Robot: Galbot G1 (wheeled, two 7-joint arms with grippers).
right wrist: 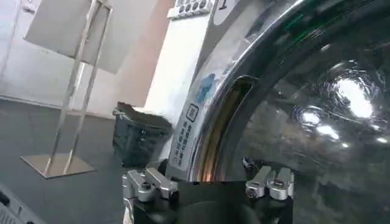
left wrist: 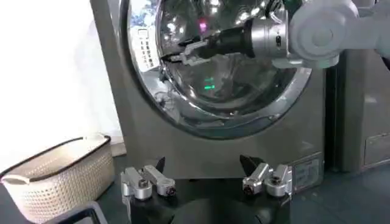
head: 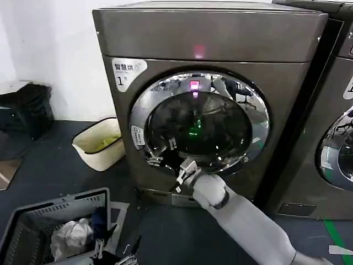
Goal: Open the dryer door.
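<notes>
Head view: the grey-bronze dryer (head: 209,49) with the "1" sticker stands on the dark floor, and the dryer door (head: 199,122), chrome-ringed round glass, sits on its front. The right claw (head: 183,172) reaches to the door's lower left rim, fingers spread. The left claw (left wrist: 206,182) hangs low before the machine, fingers spread, beside a grey laundry bin.

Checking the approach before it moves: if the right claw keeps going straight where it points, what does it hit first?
Probably the dryer door: the right claw is open and aimed at its lower-left chrome ring beside the glass. How close it is cannot be judged.
</notes>
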